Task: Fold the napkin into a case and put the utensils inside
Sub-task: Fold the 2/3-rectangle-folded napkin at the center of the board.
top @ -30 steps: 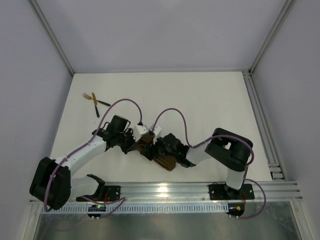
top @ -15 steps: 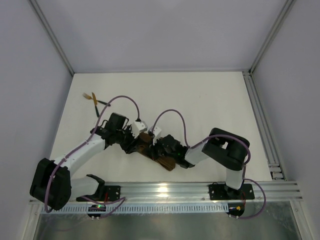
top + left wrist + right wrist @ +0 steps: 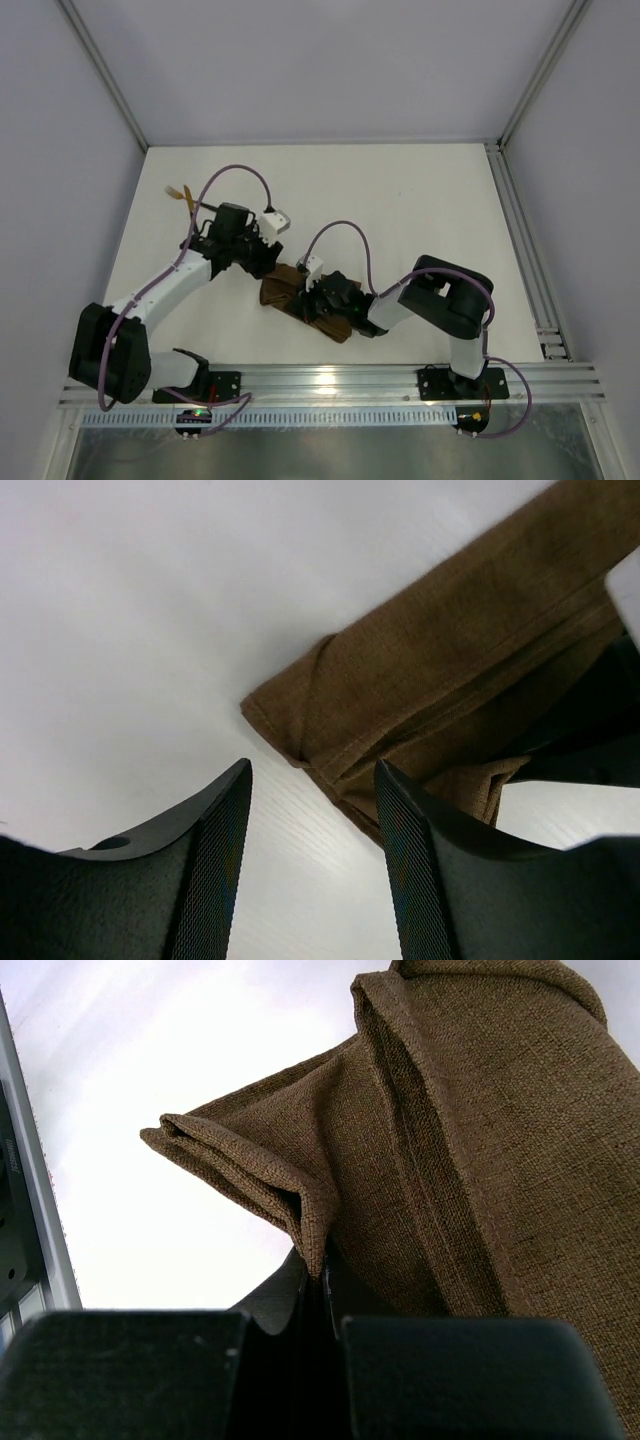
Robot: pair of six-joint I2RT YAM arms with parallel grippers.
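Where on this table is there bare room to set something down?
Bare: the right half of the table, from napkin to side rail, and the far strip along the back wall. Crowded: near-centre, where left claw and right claw meet at the napkin; utensils sit far-left.

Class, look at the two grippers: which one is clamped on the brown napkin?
The right gripper: its jaws pinch a fold of the napkin. The left gripper has open jaws, holding nothing.

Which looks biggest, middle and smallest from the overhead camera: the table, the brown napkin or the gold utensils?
1. the table, by far the largest
2. the napkin, folded and partly covered
3. the utensils, the smallest and partly hidden
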